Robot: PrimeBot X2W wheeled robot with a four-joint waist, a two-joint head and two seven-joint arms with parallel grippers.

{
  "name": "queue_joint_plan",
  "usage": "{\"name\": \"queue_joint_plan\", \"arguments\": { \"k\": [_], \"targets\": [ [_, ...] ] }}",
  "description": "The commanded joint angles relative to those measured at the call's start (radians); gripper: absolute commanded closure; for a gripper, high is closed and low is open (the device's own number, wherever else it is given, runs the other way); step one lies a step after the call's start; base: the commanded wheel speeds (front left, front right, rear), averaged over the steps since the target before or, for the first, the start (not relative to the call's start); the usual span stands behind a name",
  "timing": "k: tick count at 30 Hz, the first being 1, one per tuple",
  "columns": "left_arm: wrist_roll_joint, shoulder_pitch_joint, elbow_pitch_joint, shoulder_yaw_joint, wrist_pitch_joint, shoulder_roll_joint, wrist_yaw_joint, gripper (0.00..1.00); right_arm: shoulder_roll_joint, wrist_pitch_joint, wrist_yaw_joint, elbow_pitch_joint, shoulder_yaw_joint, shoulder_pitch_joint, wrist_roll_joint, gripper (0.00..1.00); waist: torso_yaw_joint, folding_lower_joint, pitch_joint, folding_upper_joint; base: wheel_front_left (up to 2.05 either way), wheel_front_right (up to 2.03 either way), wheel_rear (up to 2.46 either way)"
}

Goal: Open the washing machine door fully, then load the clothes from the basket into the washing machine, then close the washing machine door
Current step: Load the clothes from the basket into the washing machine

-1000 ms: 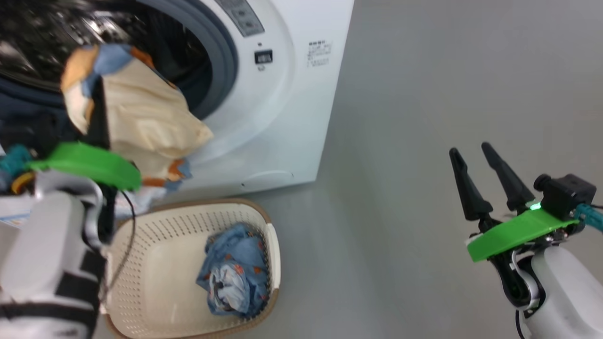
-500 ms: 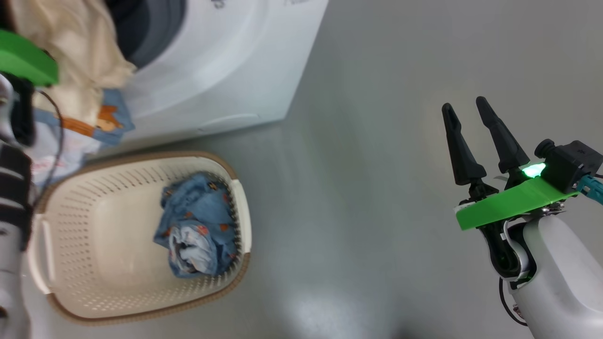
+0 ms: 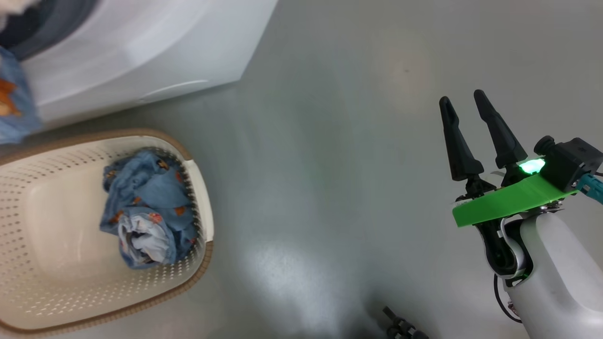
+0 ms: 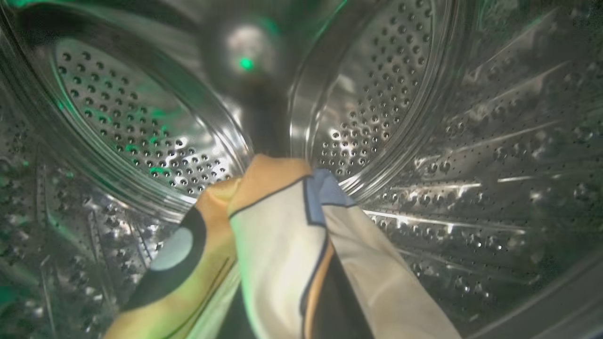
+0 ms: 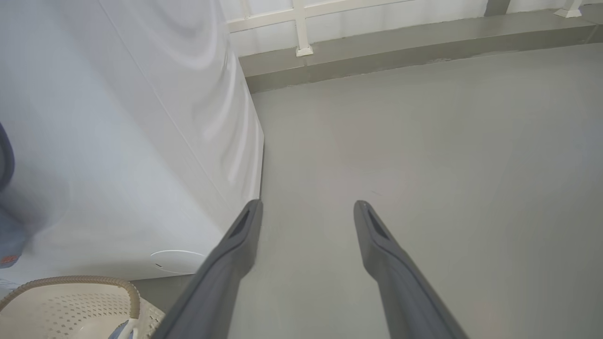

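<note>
Head view: the big white boxy washing machine [image 3: 141, 56] stands far left. The cream perforated plastic basket [image 3: 202, 221] sits near left, with the crumpled light blue garment [image 3: 146, 207] inside. The right gripper [image 3: 462, 98] hangs released and empty, well to the garment's right.

Left wrist view: inside the perforated steel drum [image 4: 141, 117], the cream garment with orange and blue trim [image 4: 278, 235] runs lengthwise along the left gripper. That gripper seems clenched on it, though cloth covers the fingers.

Right wrist view: the fingers [image 5: 226, 263] are spread, with the basket's corner near left. The left arm reaches into the drum.

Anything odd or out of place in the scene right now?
Mildly: the cream garment is in the drum, but its blue-trimmed tail hangs outside over the washing machine front, so it could snag. The light blue garment lies in the basket.
</note>
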Motion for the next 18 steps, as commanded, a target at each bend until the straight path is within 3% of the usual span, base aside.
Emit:
{"name": "queue_joint_plan", "arguments": {
  "k": [1, 8, 9, 10, 11, 18],
  "targets": [
    [0.03, -0.017, -0.089, 0.03, -0.006, 0.05, 0.019, 1.0, -0.01, -0.008, 0.007, -0.024, 0.007, 0.015, -0.012, 0.0, -0.017, -0.0001, 0.019, -0.0001, 0.0, 0.0, 0.0],
    [0.083, 0.046, -0.23, 0.117, -0.006, 0.026, 0.041, 1.0, -0.001, -0.008, 0.007, -0.021, 0.008, 0.008, -0.017, 0.0, -0.01, -0.0001, 0.019, -0.0001, 0.0, 0.0, 0.0],
    [0.085, 0.058, -0.214, 0.124, -0.006, 0.02, 0.038, 0.76, -0.001, -0.008, 0.007, -0.019, 0.011, 0.007, -0.018, 0.0, -0.008, -0.0001, 0.015, -0.0001, 0.0, 0.0, 0.0],
    [0.088, 0.068, -0.185, 0.125, -0.006, 0.015, 0.032, 0.07, -0.001, -0.008, 0.007, -0.017, 0.013, 0.007, -0.018, 0.0, -0.005, -0.0001, 0.011, -0.0001, 0.0, 0.0, 0.0],
    [0.089, 0.073, -0.156, 0.125, -0.006, 0.01, 0.026, 0.0, -0.001, -0.008, 0.007, -0.014, 0.015, 0.007, -0.018, 0.0, -0.002, -0.0001, 0.008, -0.0001, 0.0, 0.0, 0.0],
    [0.078, 0.053, 0.096, 0.099, 0.015, -0.023, -0.024, 0.0, -0.007, -0.008, 0.007, 0.002, 0.031, 0.0, -0.014, 0.0, 0.018, -0.0001, -0.034, -0.0001, 0.0, 0.0, 0.0]
  ]
}}
